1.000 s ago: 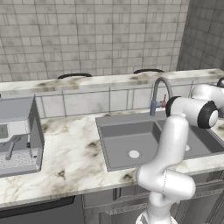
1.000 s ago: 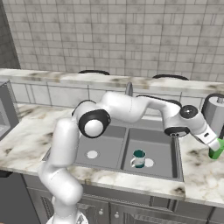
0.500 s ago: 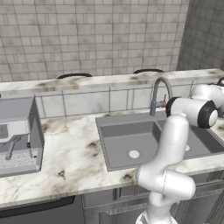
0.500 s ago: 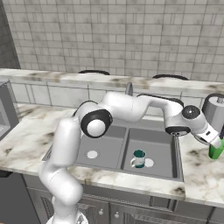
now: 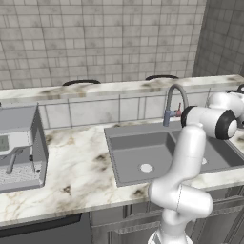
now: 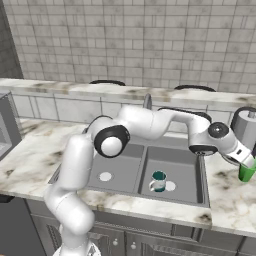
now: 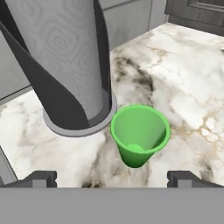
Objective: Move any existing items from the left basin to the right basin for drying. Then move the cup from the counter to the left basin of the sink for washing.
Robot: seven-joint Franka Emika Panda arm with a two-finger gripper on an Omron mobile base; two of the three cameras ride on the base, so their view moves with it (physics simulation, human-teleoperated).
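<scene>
The green cup (image 7: 139, 134) stands upright on the counter (image 7: 183, 87), ahead of the gripper (image 7: 112, 178), right of the midline between its tips. Jaws are wide and empty, and the paper roll (image 7: 65, 57) sits just left of the cup.

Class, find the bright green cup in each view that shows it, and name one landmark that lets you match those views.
Right base view: the green cup is at the far right edge, on the counter to the right of the sink.
Hand view: it stands upright near the centre, on the marble.
Shared landmark: the grey roll on its round stand, right beside the cup.
</scene>
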